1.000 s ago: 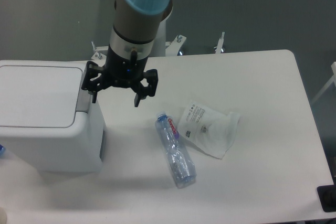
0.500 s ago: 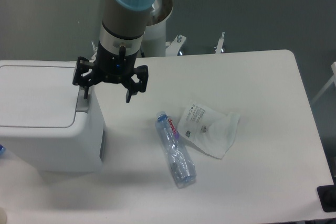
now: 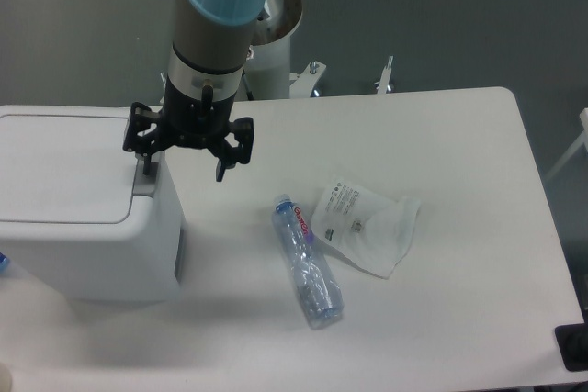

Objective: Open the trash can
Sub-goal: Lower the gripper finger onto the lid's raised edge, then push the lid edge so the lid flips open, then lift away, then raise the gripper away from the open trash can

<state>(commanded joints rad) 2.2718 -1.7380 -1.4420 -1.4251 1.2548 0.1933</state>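
Note:
The trash can (image 3: 83, 245) is a large boxy white bin at the left of the table, with a flat white lid (image 3: 64, 167) lying closed and a grey push bar (image 3: 144, 181) along the lid's right edge. My gripper (image 3: 184, 170) hangs over the bin's right edge with its two black fingers spread wide apart. The left finger (image 3: 144, 155) is over the grey push bar; whether it touches the bar cannot be told. The right finger (image 3: 227, 158) is over the table beside the bin. Nothing is held.
A crushed clear plastic bottle (image 3: 307, 263) lies on the white table (image 3: 459, 181) to the right of the bin. A crumpled white plastic bag (image 3: 367, 225) lies beside it. A dark object (image 3: 574, 348) sits at the table's front right corner.
The gripper has moved left, from beside the bin to over its right edge; the left finger now sits over the grey push bar. The lid has not moved.

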